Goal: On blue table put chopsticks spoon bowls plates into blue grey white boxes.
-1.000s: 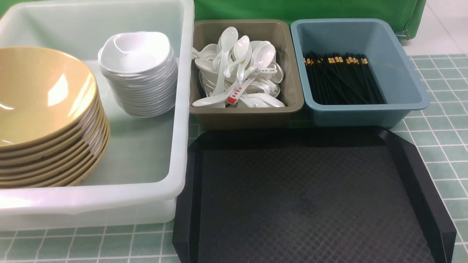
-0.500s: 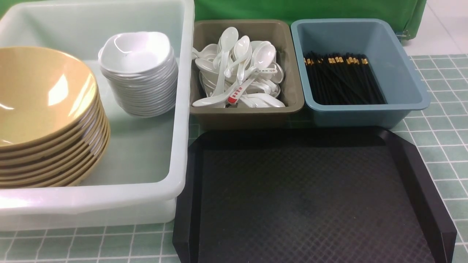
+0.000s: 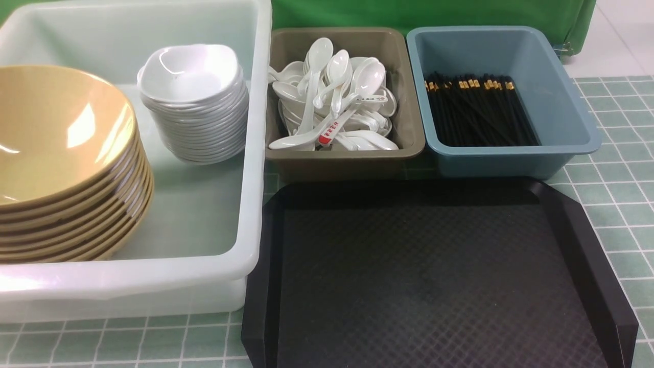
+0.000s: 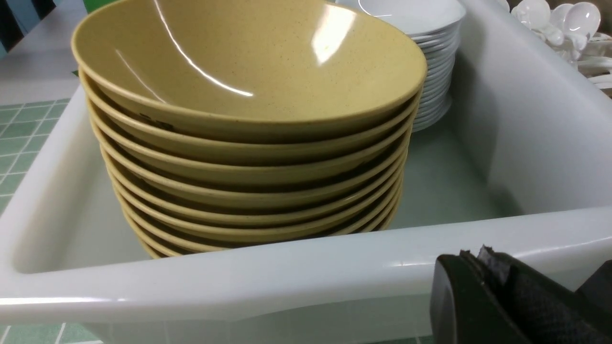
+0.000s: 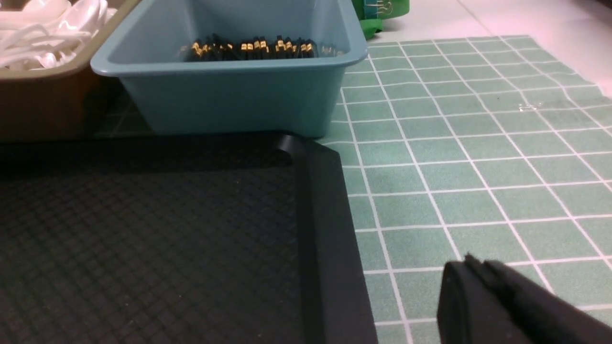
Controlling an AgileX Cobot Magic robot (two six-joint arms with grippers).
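Front view: black tray (image 3: 434, 276) bare, sorting looks done. Risk: my arms sit low, so blind lift could clip tub rim or tray edge.
White tub (image 3: 253, 153): tan bowls (image 3: 61, 153), white plates (image 3: 194, 102). Grey-brown bin (image 3: 347, 153): soup spoons (image 3: 332, 97). Blue bin (image 3: 511, 153): chopsticks (image 3: 477, 112).
Left wrist view: my left gripper (image 4: 483, 260) pressed together, empty, outside tub.
Right wrist view: my right gripper (image 5: 478, 270) together, empty, over teal-tiled table (image 5: 478, 157).

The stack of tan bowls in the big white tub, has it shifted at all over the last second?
No. The tan bowls sit in the same spot against the white tub's near wall, beside the stack of white dishes.
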